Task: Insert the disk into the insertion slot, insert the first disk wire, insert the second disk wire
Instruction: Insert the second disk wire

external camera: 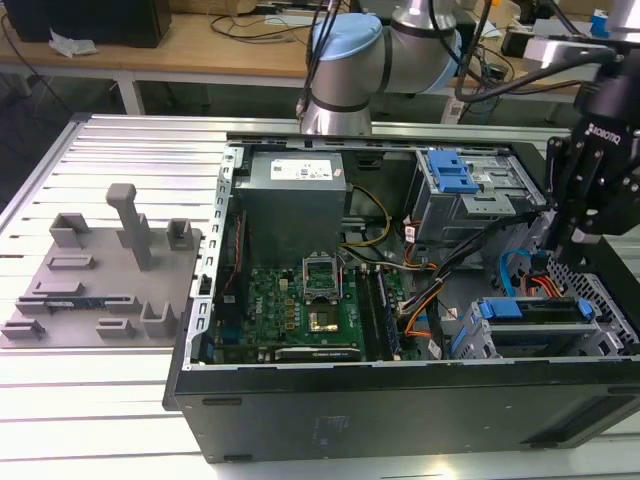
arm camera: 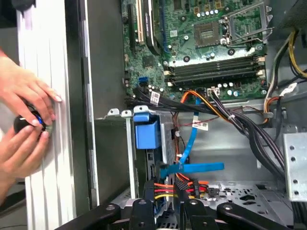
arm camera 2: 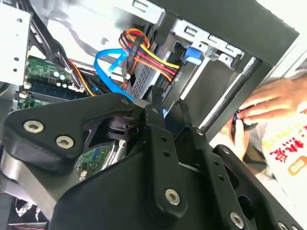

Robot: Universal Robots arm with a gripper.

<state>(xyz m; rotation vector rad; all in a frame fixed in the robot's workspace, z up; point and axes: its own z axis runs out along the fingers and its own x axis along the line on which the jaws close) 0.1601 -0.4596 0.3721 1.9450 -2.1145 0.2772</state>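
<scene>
Black two-finger gripper (arm camera 2: pixel 168 99): jaws slightly parted, nothing held, just by red-yellow wire bundle (arm camera 2: pixel 147 56).
Blue-framed flat disk (external camera: pixel 530 309): seated in low grey perforated insertion slot (external camera: pixel 468 338) — black case's (external camera: pixel 400 400) corner.

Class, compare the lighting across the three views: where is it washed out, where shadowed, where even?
Exterior view: even light on the table, dimmer inside the case around the disk. Second wrist view: the background past the case wall is blown out white, the gripper dark in front. First wrist view: table slats by the hands glare pale; the motherboard is evenly lit.
</scene>
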